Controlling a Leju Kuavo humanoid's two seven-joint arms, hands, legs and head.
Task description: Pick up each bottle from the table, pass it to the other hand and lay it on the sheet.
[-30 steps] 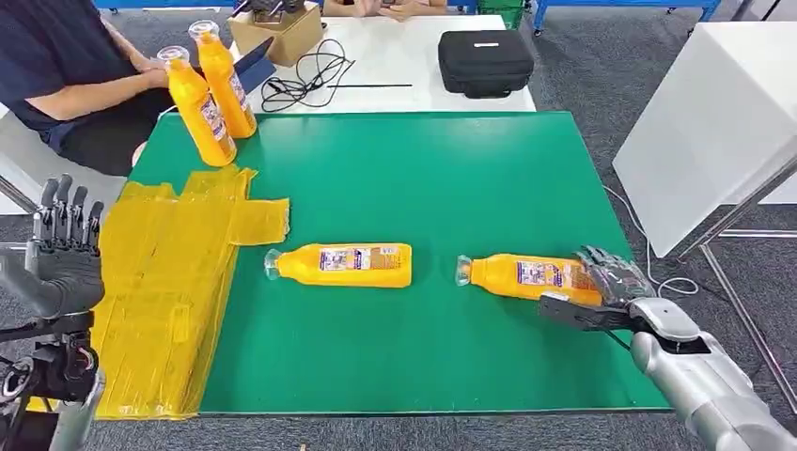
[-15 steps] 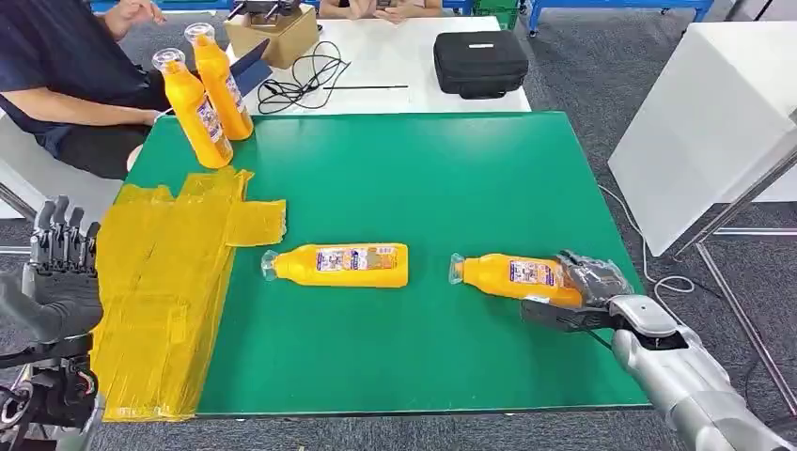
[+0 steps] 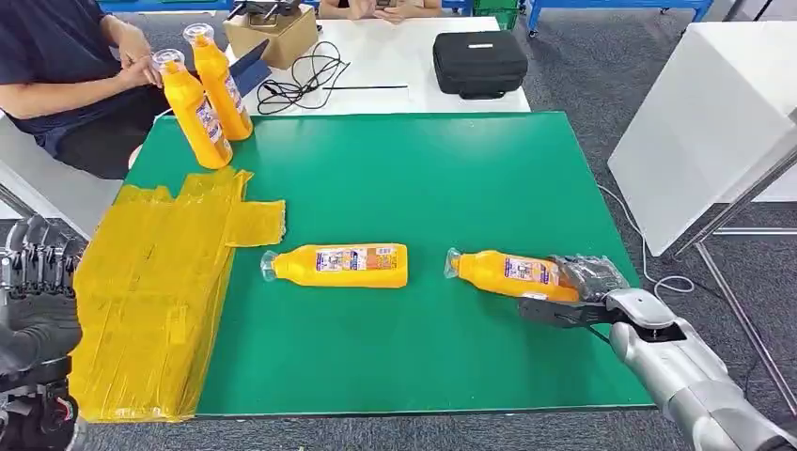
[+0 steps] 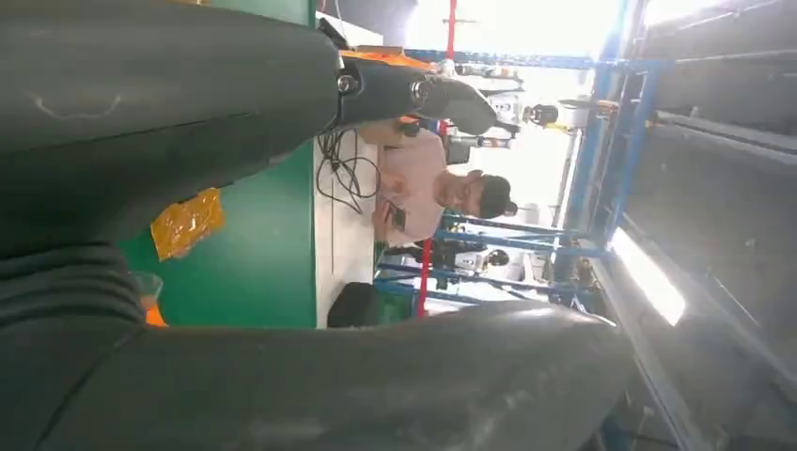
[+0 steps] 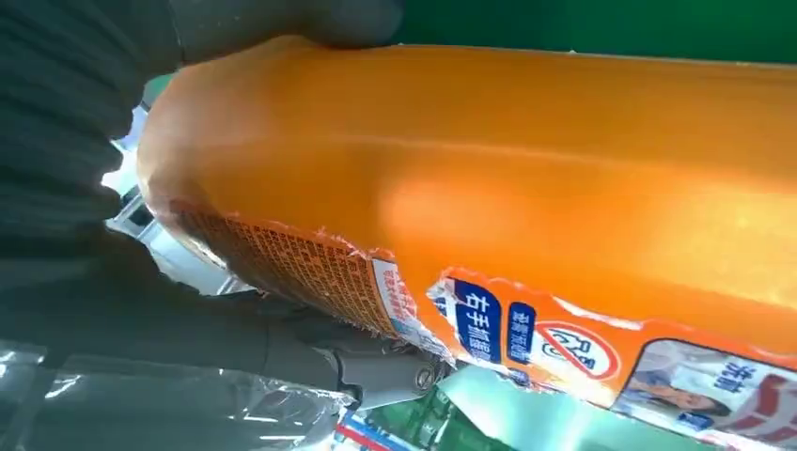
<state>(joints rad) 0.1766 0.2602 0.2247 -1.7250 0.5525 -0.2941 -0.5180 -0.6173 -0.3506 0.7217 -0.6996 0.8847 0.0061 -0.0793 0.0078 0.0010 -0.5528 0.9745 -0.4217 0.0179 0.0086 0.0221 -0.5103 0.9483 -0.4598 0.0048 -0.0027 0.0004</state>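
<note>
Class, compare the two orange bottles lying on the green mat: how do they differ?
The left bottle lies free in the middle of the green mat; the right bottle has the right hand around its base. The left bottle lies level across the picture; the right bottle is slightly angled. Both are orange, labelled, lying down, caps pointing toward the yellow sheet.

Head view is evenly and brightly lit, shadows soft. Left wrist view is blown out by glare at the far windows, the hand dark, blurred. Right wrist view is close, the bottle soft-focused.
</note>
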